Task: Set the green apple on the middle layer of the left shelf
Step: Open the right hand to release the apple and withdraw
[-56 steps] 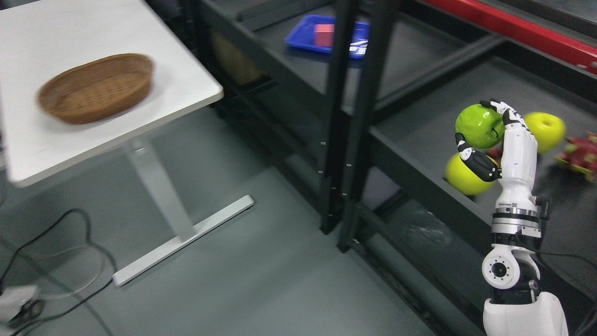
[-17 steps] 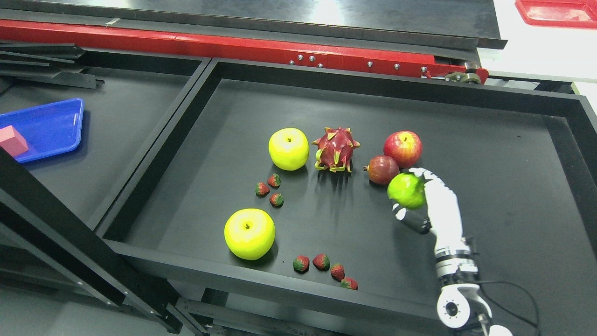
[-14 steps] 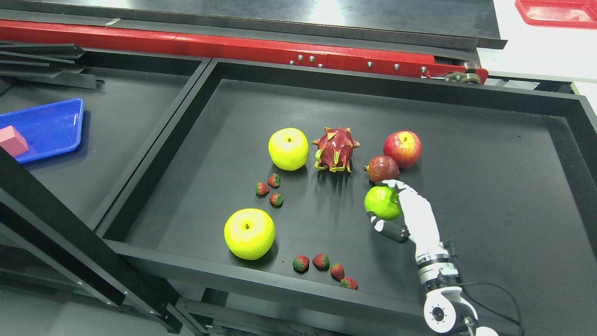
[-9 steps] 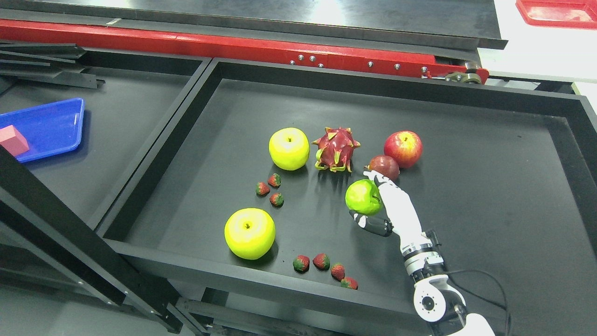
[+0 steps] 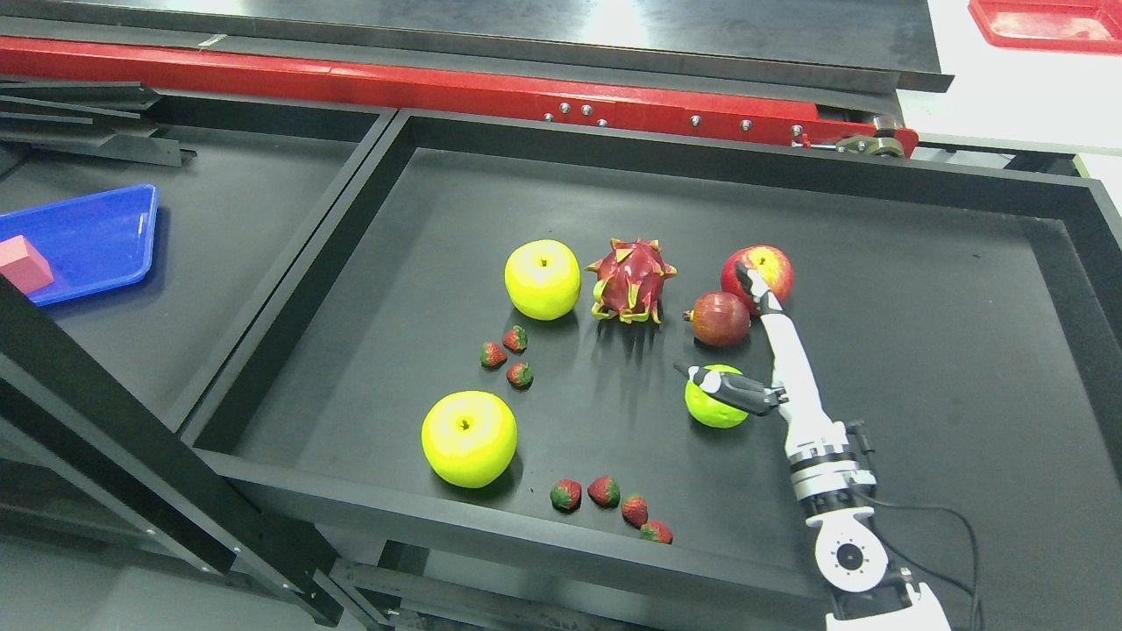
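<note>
The green apple (image 5: 712,406) rests on the black shelf floor (image 5: 920,350), just below the pomegranate (image 5: 719,318). My right hand (image 5: 720,331) is open right beside it. The fingers (image 5: 756,294) are stretched straight up in front of the red apple (image 5: 759,263). The thumb (image 5: 723,384) lies across the top of the green apple without gripping it. The right arm comes in from the lower right.
Two big yellow-green apples (image 5: 543,279) (image 5: 469,438), a dragon fruit (image 5: 631,280) and scattered strawberries (image 5: 513,355) (image 5: 609,504) lie on the same shelf. A blue tray (image 5: 88,237) with a pink block (image 5: 22,263) sits on the shelf to the left. A black post (image 5: 131,456) crosses the lower left.
The camera swung from the table to the shelf. My right hand carried the green apple over the shelf, lowered it, then opened; the apple now rests on the shelf floor.
</note>
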Robot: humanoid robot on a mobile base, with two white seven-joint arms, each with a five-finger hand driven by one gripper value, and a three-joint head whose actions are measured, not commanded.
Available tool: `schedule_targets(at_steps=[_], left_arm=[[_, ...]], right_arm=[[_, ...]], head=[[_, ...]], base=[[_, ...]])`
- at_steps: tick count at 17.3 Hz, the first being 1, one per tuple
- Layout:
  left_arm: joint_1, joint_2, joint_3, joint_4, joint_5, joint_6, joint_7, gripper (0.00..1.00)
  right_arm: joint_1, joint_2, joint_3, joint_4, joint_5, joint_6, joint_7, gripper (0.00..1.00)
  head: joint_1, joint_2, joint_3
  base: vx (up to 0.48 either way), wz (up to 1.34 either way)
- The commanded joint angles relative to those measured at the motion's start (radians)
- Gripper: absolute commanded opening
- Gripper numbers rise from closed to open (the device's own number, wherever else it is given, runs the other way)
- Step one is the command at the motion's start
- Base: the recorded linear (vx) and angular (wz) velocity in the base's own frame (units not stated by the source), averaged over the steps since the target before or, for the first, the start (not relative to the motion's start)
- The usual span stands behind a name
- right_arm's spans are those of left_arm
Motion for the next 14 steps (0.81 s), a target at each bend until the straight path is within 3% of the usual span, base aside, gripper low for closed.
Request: schedule_targets(at_steps=[1, 14], left_arm=[[0.0, 0.017, 0.0, 0.0, 0.0, 0.001, -0.001, 1.0], [0.0, 0.017, 0.0, 0.0, 0.0, -0.001, 0.001, 1.0]], right_arm=[[0.09, -0.017, -0.136, -0.084, -0.274, -0.027, 0.0, 1.0], [0.114, -0.017, -0.067, -0.083, -0.29, -0.036, 0.027, 1.0]], head=[[0.0, 0.0, 0.0], [0.0, 0.0, 0.0]], base=[[0.0, 0.0], [0.0, 0.0]])
